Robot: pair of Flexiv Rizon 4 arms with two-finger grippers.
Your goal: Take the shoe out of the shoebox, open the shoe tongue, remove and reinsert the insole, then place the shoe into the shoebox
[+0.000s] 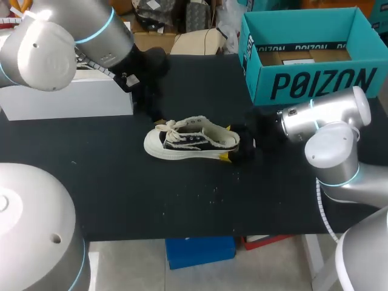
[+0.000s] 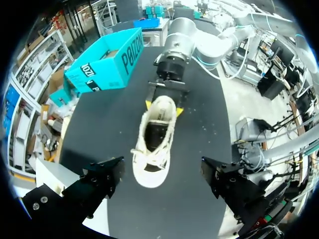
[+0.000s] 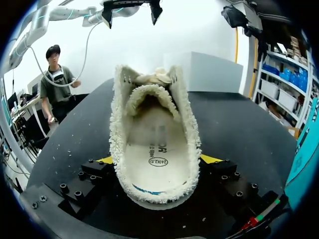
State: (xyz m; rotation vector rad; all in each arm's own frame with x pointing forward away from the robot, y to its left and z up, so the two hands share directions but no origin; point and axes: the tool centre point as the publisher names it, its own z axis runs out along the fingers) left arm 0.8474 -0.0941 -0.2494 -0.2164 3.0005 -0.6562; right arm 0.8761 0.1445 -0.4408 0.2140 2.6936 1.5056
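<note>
- The right gripper [image 3: 158, 160] is clamped on the heel of the shoe [image 1: 191, 140], with one yellow tip on each side.
- The left gripper [image 2: 162, 168] has its fingers wide apart and hangs near the shoe's toe, touching nothing.
- The shoe stands upright on the black table [image 1: 121, 188], with the insole [image 3: 154, 149] lying inside.
- The teal shoebox [image 1: 315, 85] sits open behind the right arm, apart from the shoe.
- A white box [image 1: 66, 100] stands by the left arm.

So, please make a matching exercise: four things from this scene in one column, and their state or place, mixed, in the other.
1 shoe
2 shoebox
3 left gripper
4 right gripper

A teal, open-topped
B open, above the toe
C standing on its sole
D shut on the heel

Pairs: 1-C, 2-A, 3-B, 4-D
</note>
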